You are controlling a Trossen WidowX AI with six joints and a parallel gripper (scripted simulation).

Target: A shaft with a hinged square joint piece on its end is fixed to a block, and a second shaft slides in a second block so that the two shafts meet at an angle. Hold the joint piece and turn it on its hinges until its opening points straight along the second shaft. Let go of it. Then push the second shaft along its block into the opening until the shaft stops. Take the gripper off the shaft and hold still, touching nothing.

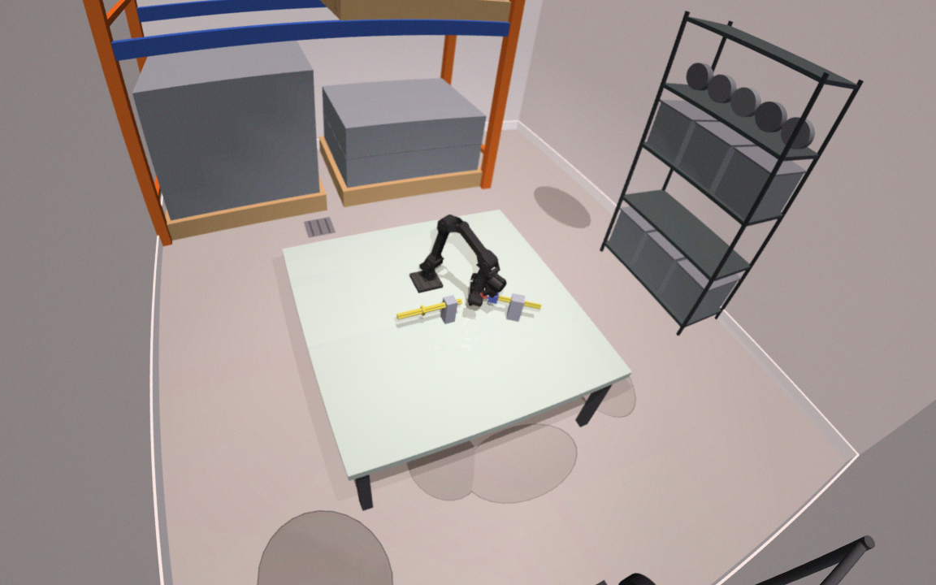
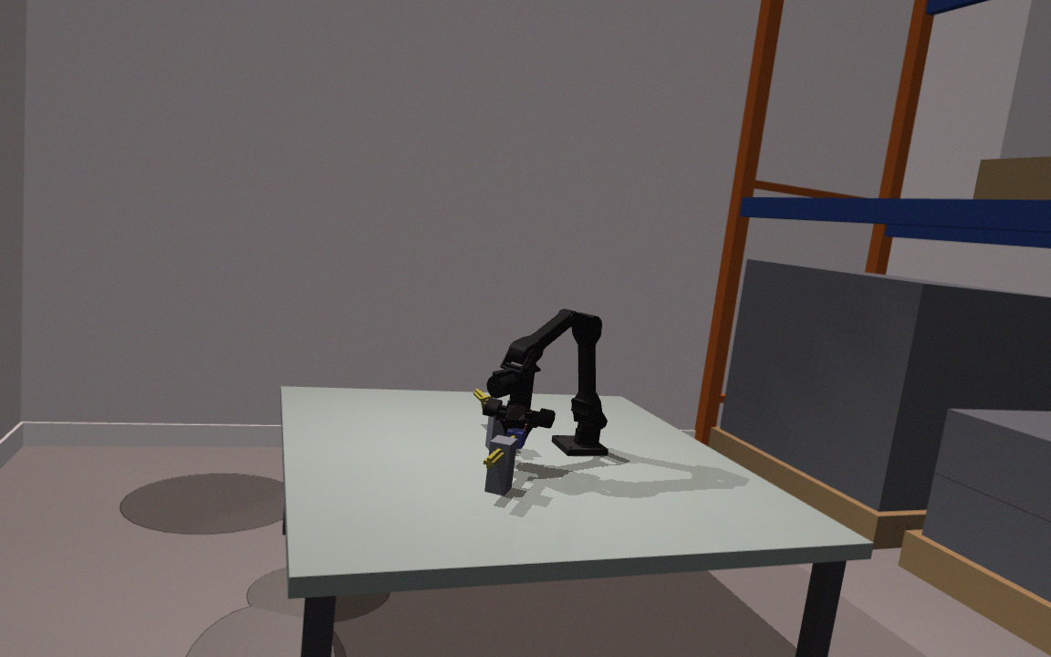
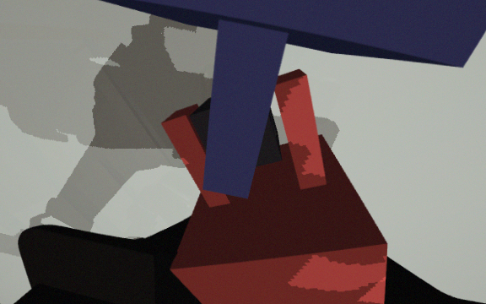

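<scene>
The red joint piece point(image 3: 285, 219) shows two upright prongs in the wrist view, with a dark centre piece point(image 3: 269, 145) between them. A blue fork point(image 3: 243, 105) point(image 1: 493, 299) point(image 2: 517, 437) reaches into this hinge from the fixed yellow shaft point(image 1: 530, 303) point(image 2: 494, 457), which runs through a grey block point(image 1: 515, 308) point(image 2: 500, 474). My gripper point(image 1: 483, 293) point(image 2: 517, 417) point(image 3: 272, 208) is shut on the joint piece, with black fingers on either side. The second yellow shaft point(image 1: 413, 313) point(image 2: 481, 396) lies in the other grey block point(image 1: 448, 310), at an angle, its near end apart from the joint piece. The joint's opening is hidden.
The arm's base point(image 1: 426, 281) point(image 2: 579, 445) stands on the pale table point(image 1: 413, 407) point(image 2: 382, 523), behind the blocks in the top view. The second shaft carries a small yellow crosspiece point(image 1: 423, 310). Racks and shelves stand off the table.
</scene>
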